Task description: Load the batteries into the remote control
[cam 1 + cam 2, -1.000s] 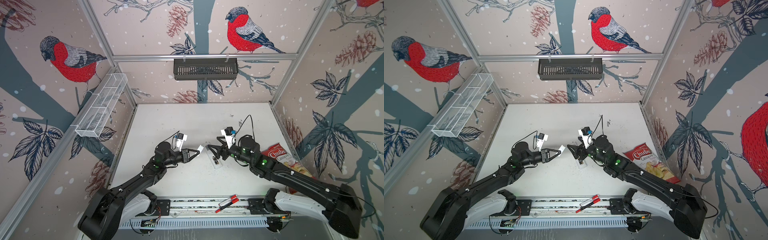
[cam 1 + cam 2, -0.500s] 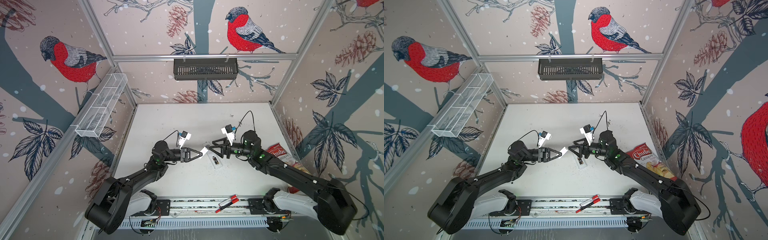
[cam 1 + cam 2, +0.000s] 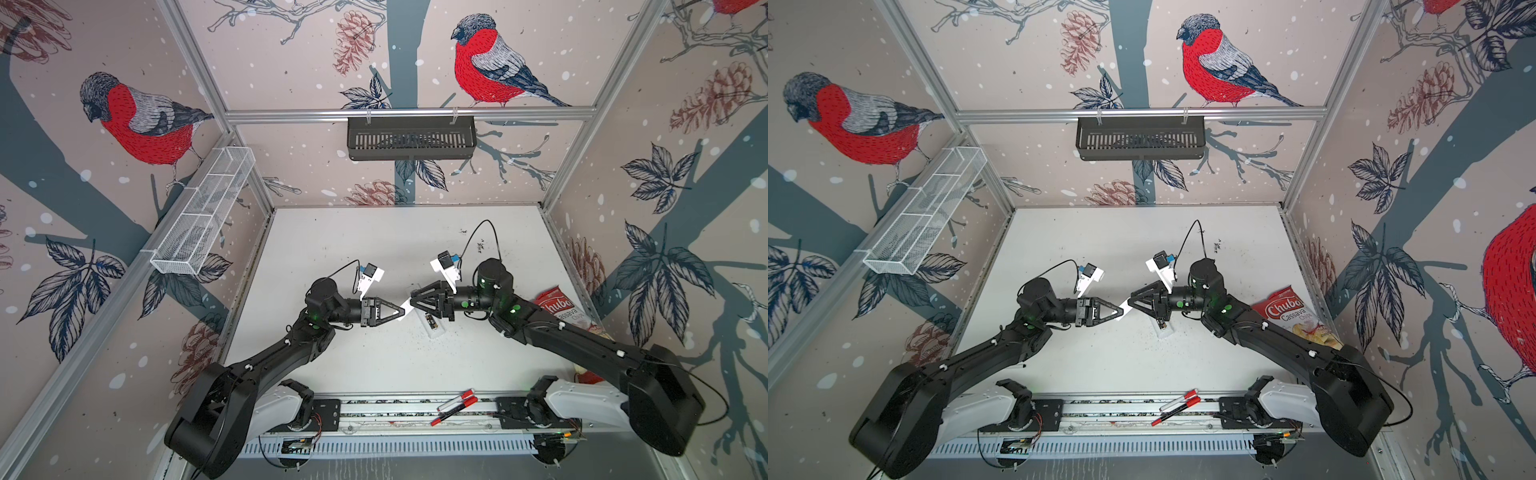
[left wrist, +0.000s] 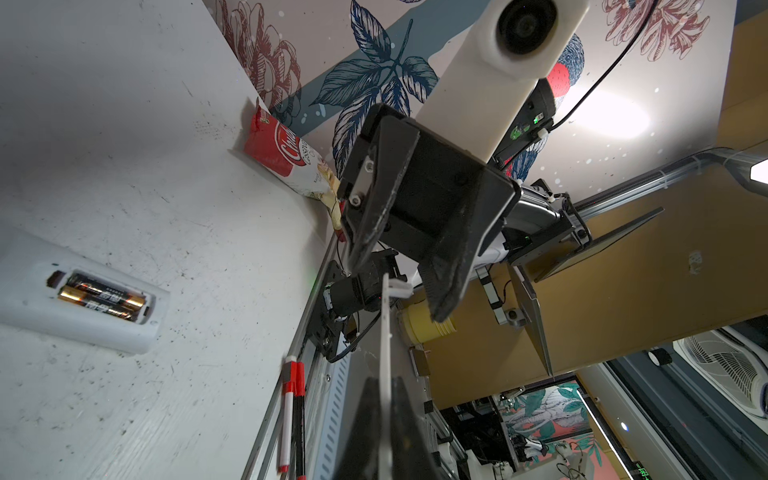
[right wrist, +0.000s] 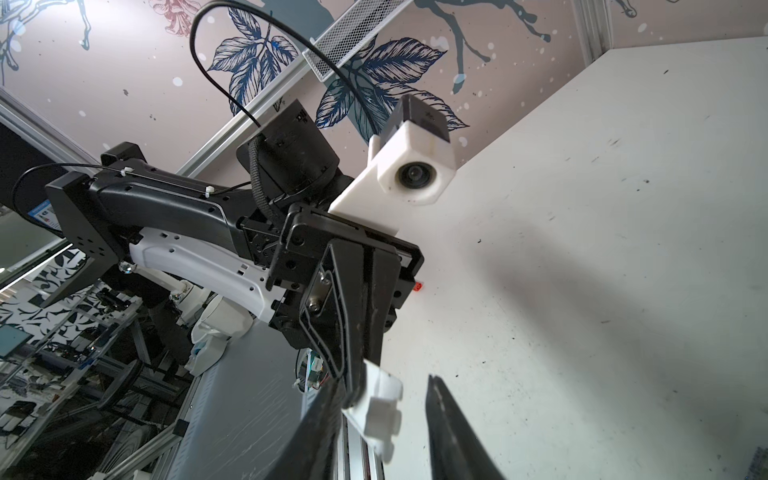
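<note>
Remote control [image 3: 433,328] lies flat on the desk [image 3: 374,249], back side up. It sits just below the right end effector [image 3: 413,301] and a little to that arm's side of the spot where the two end effectors meet tip to tip in the air. Its long axis runs roughly crosswise to the line along which they face each other, so the right arm is the nearer one and the left end effector [image 3: 400,311] would have to reach past the meeting point. In the left wrist view the white body shows an open compartment near one end, and both batteries [image 4: 99,296] are already seated in it side by side, dark with coppery ends. The compartment is uncovered. The left end effector is clenched on a thin white battery cover [image 4: 385,332], held edge-on and pointing toward its partner. The right end effector has its jaws apart around the cover's free end. In the right wrist view the cover [image 5: 378,407] sits against one finger with a clear gap to the other, so it has not gripped it. My reading is that loading is done and only refitting the cover is left. That will turn on bringing the cover down over the compartment, in line with the remote's length.
</note>
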Motion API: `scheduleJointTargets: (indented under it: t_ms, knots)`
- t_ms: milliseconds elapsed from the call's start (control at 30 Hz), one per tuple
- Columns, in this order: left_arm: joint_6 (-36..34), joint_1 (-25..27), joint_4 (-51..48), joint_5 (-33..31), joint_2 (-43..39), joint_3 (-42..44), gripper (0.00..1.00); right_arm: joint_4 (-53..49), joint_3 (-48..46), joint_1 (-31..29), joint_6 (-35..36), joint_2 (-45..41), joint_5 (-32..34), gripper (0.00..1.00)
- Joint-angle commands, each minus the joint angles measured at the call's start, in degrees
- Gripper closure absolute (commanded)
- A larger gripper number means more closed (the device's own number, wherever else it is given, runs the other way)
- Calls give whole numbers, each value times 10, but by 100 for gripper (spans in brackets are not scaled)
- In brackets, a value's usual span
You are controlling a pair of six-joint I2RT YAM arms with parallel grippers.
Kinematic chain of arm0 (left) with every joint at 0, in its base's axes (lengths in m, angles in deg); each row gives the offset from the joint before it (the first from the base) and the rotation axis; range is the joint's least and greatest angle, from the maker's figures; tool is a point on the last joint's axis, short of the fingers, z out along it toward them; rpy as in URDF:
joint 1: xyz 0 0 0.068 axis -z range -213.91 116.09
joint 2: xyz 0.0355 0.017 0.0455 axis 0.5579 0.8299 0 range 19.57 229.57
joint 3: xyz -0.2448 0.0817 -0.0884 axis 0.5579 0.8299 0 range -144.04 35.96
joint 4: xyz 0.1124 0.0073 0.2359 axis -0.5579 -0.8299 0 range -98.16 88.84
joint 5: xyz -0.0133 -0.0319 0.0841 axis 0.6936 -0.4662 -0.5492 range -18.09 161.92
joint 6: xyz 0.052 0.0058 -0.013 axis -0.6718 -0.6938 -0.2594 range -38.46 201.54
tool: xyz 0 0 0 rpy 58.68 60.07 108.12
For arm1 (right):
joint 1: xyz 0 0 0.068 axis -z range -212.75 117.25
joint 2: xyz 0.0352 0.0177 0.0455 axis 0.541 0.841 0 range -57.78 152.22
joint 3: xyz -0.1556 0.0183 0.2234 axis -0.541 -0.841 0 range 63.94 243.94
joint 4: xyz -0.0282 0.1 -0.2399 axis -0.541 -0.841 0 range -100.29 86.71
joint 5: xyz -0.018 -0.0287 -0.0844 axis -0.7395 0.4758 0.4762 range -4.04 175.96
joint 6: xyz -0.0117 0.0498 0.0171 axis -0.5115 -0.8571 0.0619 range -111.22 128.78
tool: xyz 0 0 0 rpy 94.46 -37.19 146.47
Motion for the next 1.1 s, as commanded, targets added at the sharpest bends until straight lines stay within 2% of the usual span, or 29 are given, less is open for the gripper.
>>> scheduleJointTargets:
  t_ms: [0, 167, 433, 633, 700, 733, 833, 867, 933, 967, 1067]
  knots:
    - [-35, 0, -24, 3, 0, -8, 100, -5, 11, -2, -15, 9, 2, 70]
    - [-53, 1, -46, 3, 1, -12, 100, -21, 20, -8, -23, 37, 5, 76]
    - [-60, 0, -47, -4, 5, -13, 100, -30, 25, -15, -31, 44, 15, 78]
    - [-93, 0, -91, -20, 8, -21, 98, -34, 25, -10, -70, 41, 33, 89]
    - [-110, 0, -115, -31, 5, -26, 90, -51, 29, -8, -78, 42, 40, 91]
    - [-120, 0, -129, -38, 3, -31, 82, -63, 32, -8, -78, 42, 44, 91]
    - [-171, 0, -198, -75, -10, -48, 49, -105, 43, -2, -82, 41, 61, 92]
    - [-193, 0, -232, -94, -15, -57, 35, -116, 46, 1, -89, 40, 69, 92]
    - [-266, 8, -318, -158, -33, -79, 11, -133, 44, 11, -114, 37, 90, 92]
    - [-288, 15, -345, -186, -42, -88, 3, -142, 45, 14, -125, 35, 102, 92]
    - [-350, 73, -395, -294, -64, -109, 3, -187, 49, 16, -154, 27, 162, 92]
